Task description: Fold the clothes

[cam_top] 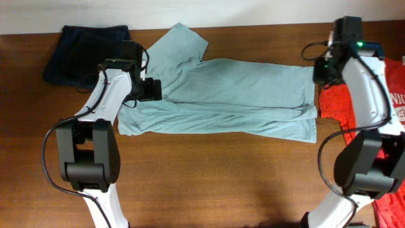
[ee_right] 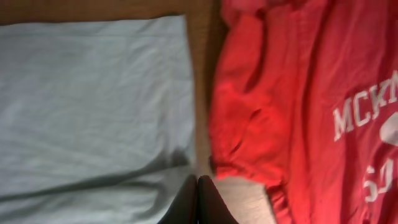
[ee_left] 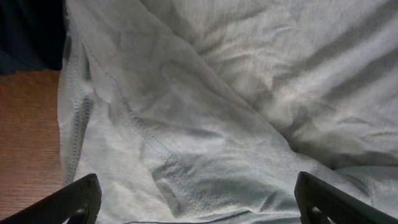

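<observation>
A pale grey-teal T-shirt (cam_top: 234, 98) lies stretched sideways across the wooden table, its long edges folded in and one sleeve pointing to the far edge. My left gripper (cam_top: 150, 89) hovers over the shirt's left end. In the left wrist view this gripper (ee_left: 199, 208) is open wide above rumpled cloth (ee_left: 236, 106) and holds nothing. My right gripper (cam_top: 323, 71) is at the shirt's right hem. Seen from the right wrist, it (ee_right: 198, 199) is shut and empty, over the gap between the teal hem (ee_right: 93, 93) and a red T-shirt (ee_right: 292, 106) with white lettering.
A dark navy garment (cam_top: 85, 50) lies folded at the back left corner, touching the teal shirt's left side (ee_left: 28, 31). The red T-shirt (cam_top: 334, 104) spreads under the right arm toward the right edge. Bare wood (cam_top: 221, 177) fills the front half of the table.
</observation>
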